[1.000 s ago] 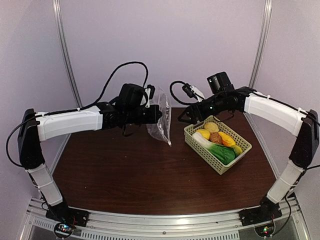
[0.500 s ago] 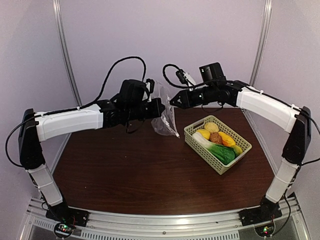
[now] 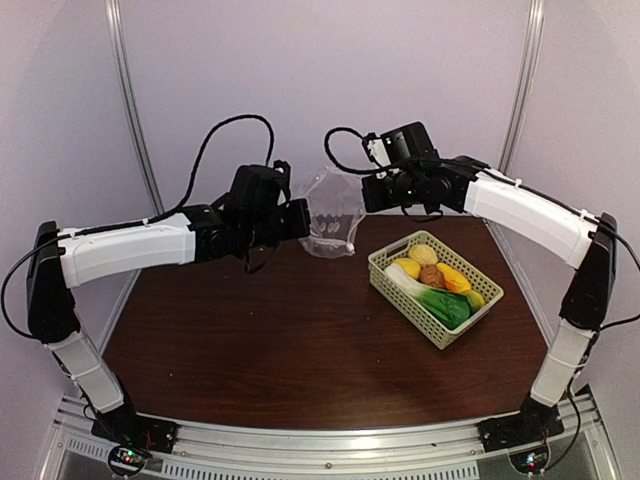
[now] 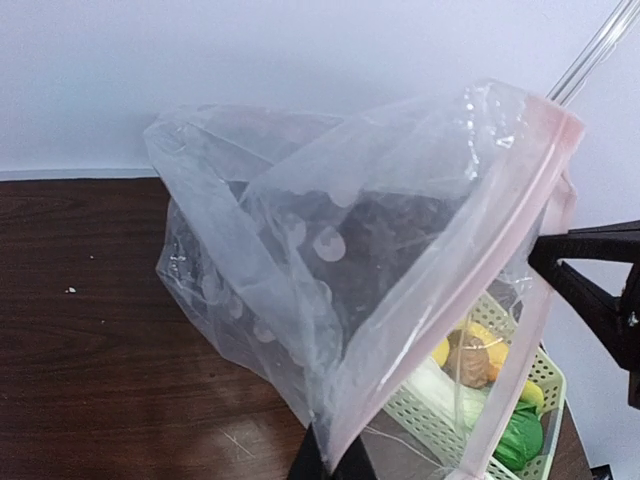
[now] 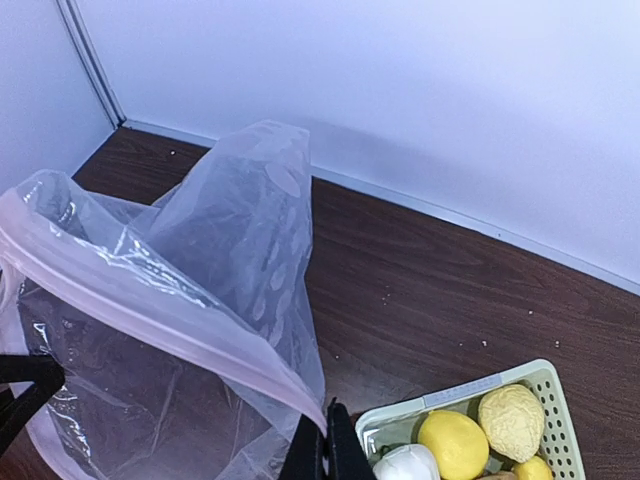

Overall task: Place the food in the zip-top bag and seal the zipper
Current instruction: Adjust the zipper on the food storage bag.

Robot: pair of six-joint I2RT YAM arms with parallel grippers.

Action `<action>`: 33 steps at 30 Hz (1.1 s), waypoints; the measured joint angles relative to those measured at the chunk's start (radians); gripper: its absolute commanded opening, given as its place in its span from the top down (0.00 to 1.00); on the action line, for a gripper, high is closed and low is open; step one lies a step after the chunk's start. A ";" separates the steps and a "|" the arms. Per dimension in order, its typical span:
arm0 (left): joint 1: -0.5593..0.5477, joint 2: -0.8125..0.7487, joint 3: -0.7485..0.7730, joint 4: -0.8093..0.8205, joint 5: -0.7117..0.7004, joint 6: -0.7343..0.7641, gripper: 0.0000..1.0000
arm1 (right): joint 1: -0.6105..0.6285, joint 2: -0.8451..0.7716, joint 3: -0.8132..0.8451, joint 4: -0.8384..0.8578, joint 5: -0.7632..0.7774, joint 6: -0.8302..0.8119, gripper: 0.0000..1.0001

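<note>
The zip-top bag (image 3: 330, 215) hangs above the back of the table, stretched between both grippers. My left gripper (image 3: 303, 215) is shut on one side of its mouth, its tips (image 4: 335, 462) pinching the pink zipper (image 4: 450, 300). Shut on the opposite mouth edge is my right gripper (image 3: 362, 190), whose closed fingers (image 5: 327, 445) clamp the zipper (image 5: 150, 305). The bag (image 5: 180, 300) gapes open and holds nothing. The food (image 3: 432, 277) lies in the pale green basket (image 3: 385, 262): a yellow lemon (image 5: 453, 440), a bumpy potato (image 5: 511, 420), a brown piece, an orange piece and a green leafy vegetable (image 3: 445, 305).
The basket sits on the dark wooden table (image 3: 260, 350), right of centre and below the right arm. Metal frame posts (image 3: 130, 100) stand at the back corners against the pale wall. The left arm stretches across the table's left side.
My right gripper rose beside the bag and shut on its mouth edge. The bag, formerly hanging narrow from the left gripper, is now spread open between both.
</note>
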 measured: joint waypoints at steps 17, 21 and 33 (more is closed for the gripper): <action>-0.004 -0.016 -0.027 0.075 0.036 0.024 1.00 | 0.159 0.018 0.086 -0.021 0.080 -0.033 0.76; -0.004 -0.026 -0.041 0.074 0.036 0.028 1.00 | 0.157 0.051 0.108 -0.023 0.032 -0.032 0.72; -0.004 -0.063 -0.061 0.074 0.034 0.037 1.00 | 0.135 0.135 0.140 -0.051 -0.092 -0.029 1.00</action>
